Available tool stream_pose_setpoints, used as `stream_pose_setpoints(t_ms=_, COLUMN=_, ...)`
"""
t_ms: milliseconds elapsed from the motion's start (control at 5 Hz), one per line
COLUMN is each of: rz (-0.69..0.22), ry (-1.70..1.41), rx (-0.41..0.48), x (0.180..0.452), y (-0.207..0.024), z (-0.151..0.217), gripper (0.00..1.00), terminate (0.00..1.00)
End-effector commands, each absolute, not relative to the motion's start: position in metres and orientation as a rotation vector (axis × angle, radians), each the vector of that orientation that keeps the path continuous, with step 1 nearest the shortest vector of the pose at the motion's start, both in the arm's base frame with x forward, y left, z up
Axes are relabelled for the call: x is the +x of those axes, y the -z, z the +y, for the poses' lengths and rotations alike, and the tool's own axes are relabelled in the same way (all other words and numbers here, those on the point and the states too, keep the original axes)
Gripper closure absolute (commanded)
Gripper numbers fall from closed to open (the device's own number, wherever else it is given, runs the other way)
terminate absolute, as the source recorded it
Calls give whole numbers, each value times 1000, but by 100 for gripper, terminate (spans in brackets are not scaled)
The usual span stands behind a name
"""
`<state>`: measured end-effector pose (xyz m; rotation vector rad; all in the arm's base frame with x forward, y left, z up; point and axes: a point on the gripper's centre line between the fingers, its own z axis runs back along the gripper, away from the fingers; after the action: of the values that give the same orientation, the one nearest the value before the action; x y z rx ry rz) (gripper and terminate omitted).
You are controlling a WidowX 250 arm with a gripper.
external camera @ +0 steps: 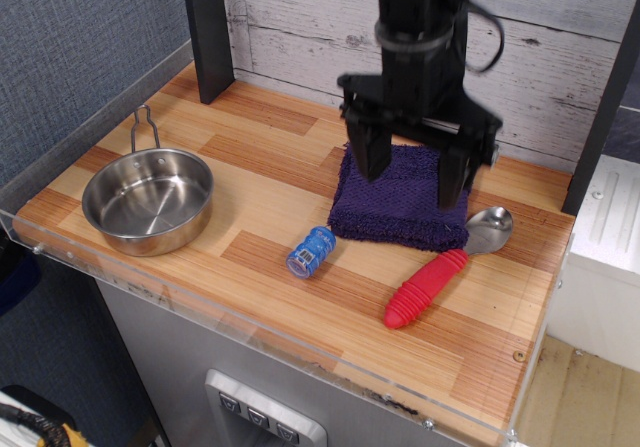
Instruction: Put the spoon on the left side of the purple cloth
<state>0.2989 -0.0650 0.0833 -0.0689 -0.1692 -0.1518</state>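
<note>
The spoon [440,271] lies on the wooden table to the right of the purple cloth, its silver bowl [487,229] toward the back right and its ribbed red handle [424,289] pointing front left. The purple cloth [400,202] lies flat at the table's middle right, partly hidden by my gripper. My gripper [412,175] hangs open and empty above the cloth, its black fingers [365,152] spread wide, with the right finger near the spoon's bowl but above it.
A steel pan [148,199] with a wire handle sits at the left. A small blue cylinder [311,251] lies just front left of the cloth. A dark post [207,27] stands at the back left. A clear rim [250,332] edges the table front.
</note>
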Motion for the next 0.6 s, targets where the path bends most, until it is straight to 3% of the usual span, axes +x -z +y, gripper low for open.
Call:
stream_pose_setpoints(t_ms=0, rz=-230, ry=258, rx=-37, x=275, y=-77, z=-74, gripper=0, terminate=0)
stream_pose_setpoints(t_ms=200, rz=-250, ry=339, rx=-62, x=281, y=-60, z=-72, gripper=0, terminate=0)
stream_pose_setpoints(t_ms=400, rz=-247, ry=375, rx=-24, x=290, y=-47, z=-74, gripper=0, terminate=0)
